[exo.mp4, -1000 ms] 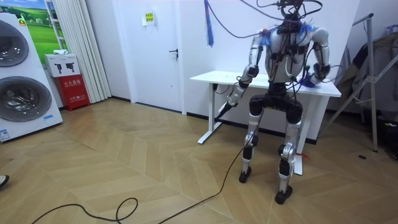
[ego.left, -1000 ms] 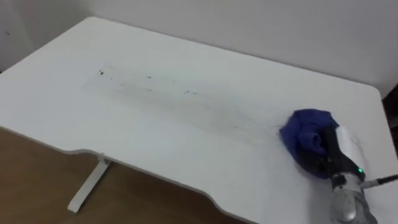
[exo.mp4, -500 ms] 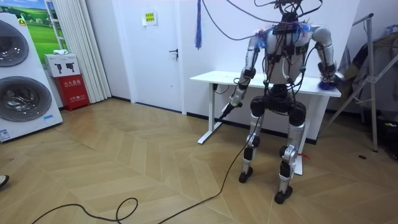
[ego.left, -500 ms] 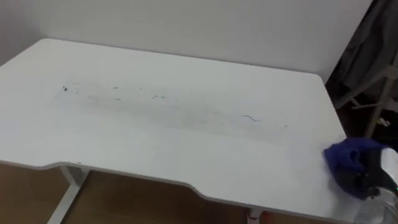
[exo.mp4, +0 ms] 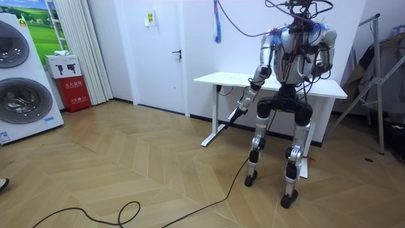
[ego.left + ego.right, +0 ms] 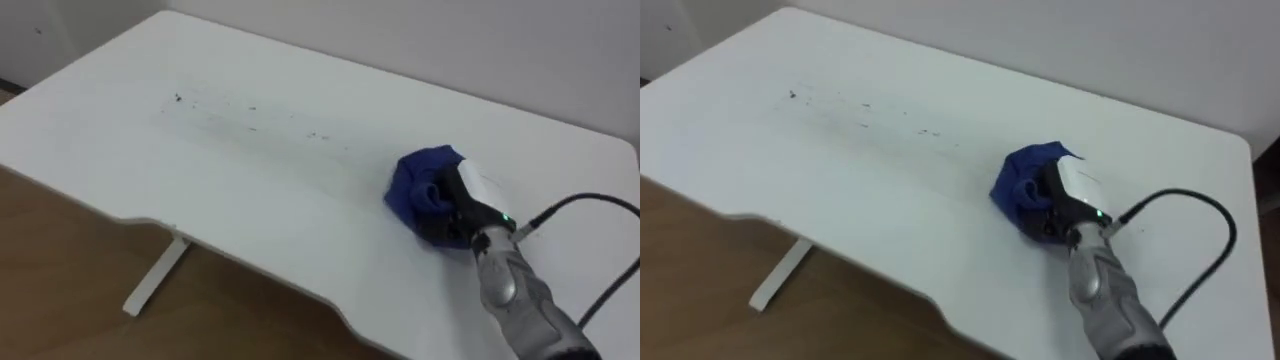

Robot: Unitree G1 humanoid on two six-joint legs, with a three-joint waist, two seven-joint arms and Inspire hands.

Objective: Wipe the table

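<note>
A bunched blue cloth (image 6: 418, 183) (image 6: 1023, 178) lies on the white table (image 6: 250, 200) (image 6: 860, 190), right of its middle. My right hand (image 6: 466, 205) (image 6: 1068, 200) comes in from the lower right and presses down on the cloth, dark fingers curled into its folds. A streak of small dark specks (image 6: 250, 108) (image 6: 864, 104) runs across the tabletop to the left of the cloth, apart from it. In the room view I stand at the table (image 5: 221, 78) facing it, and my left hand (image 5: 243, 101) hangs below the table's edge at my side.
The table's front edge curves inward, with a white leg (image 6: 150, 280) over wooden floor (image 6: 50, 250). A pale wall runs behind the table. The room view has washing machines (image 5: 19, 76) on its left, a door (image 5: 161, 50), and a rack (image 5: 380, 76) on its right.
My right hand has slid the cloth from the table's right end leftwards toward the middle. The head camera has swung back to the left.
</note>
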